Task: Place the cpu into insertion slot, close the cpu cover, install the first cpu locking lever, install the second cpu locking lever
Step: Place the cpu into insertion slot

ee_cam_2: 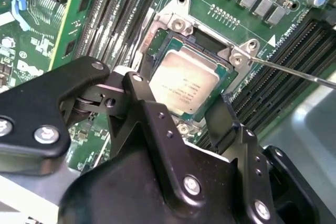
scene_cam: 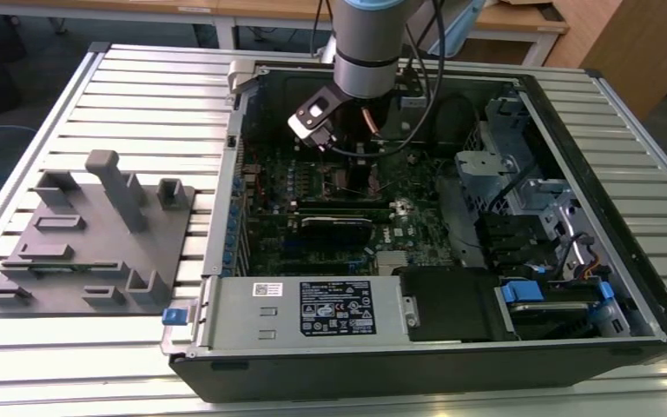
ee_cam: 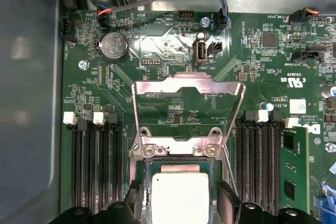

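The cpu (ee_cam: 180,195), partly cut off at the picture edge in the first wrist view, is seated in the insertion slot (ee_cam_2: 202,38), with the cpu cover (ee_cam: 186,85) raised open and the gripper (ee_cam: 181,208) released, its fingers (ee_cam: 134,203) spread at both sides.

The arm (scene_cam: 368,52) is a smooth grey cylinder, with a pale blue ring at its upper end and a black band lower down. Black cables (scene_cam: 430,78) run alongside it. A small white-and-black box (scene_cam: 313,117) is fixed near the wrist. The gripper (ee_cam_2: 181,100) is matt black — angular linked plates joined by round silver screws (ee_cam_2: 191,184) — and its fingers (ee_cam_2: 226,124) are flat black bars.
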Controlling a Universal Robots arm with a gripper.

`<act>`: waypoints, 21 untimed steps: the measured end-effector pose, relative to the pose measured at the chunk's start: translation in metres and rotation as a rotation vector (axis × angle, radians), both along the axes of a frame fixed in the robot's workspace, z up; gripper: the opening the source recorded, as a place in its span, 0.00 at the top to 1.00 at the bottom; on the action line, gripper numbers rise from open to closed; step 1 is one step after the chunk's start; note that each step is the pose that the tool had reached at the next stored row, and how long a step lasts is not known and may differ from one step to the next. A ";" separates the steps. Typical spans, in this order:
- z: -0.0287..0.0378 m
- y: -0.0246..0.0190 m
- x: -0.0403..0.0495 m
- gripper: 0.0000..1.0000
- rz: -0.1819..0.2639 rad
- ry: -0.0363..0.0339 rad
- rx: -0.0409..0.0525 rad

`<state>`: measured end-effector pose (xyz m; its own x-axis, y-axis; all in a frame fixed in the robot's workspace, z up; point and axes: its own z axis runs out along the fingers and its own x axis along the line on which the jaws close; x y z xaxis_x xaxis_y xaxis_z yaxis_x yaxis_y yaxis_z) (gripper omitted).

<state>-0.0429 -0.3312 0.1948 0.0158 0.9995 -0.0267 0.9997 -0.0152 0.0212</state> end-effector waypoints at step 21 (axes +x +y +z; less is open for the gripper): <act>0.0106 0.0000 0.0000 0.65 0.000 -0.0001 0.0001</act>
<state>-0.0429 -0.3312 0.2053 0.0157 0.9995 -0.0265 0.9997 -0.0151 0.0213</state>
